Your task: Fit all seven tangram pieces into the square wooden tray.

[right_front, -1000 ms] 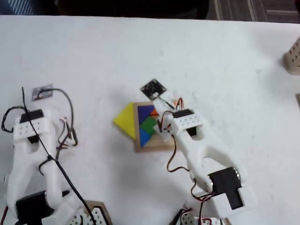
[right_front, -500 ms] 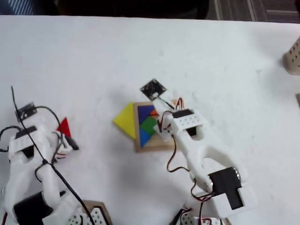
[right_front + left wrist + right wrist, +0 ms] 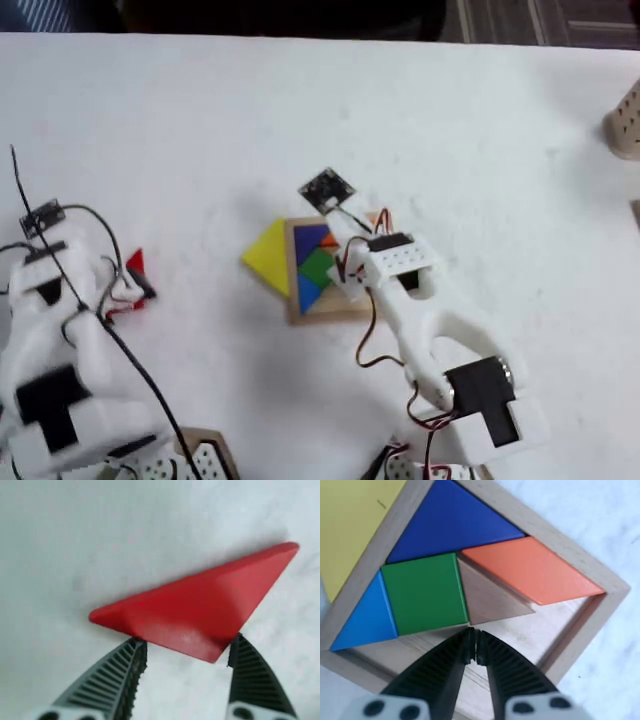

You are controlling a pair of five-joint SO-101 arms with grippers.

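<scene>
The red triangle point(image 3: 200, 605) has its right-angle corner between the fingers of my left gripper point(image 3: 187, 645), which touch two of its edges. In the high view it shows at the far left point(image 3: 135, 263), by that gripper point(image 3: 130, 290). The square wooden tray point(image 3: 585, 630) holds a dark blue triangle point(image 3: 445, 525), an orange parallelogram point(image 3: 530, 570), a green square point(image 3: 422, 592), a light blue triangle point(image 3: 367, 617) and a wood-coloured triangle point(image 3: 485, 600). My right gripper point(image 3: 476, 642) is shut over the tray's bare floor beside the wood-coloured triangle. A yellow triangle point(image 3: 268, 258) lies against the tray's point(image 3: 325, 315) left side.
A pale perforated object point(image 3: 625, 120) stands at the right table edge. The arms' perforated base mounts sit at the near edge. Loose cables trail from both wrists. White tabletop stretches behind the tray.
My left arm has drawn back toward the near left, uncovering the red triangle at its fingertips. The right arm and the tray pieces have stayed put.
</scene>
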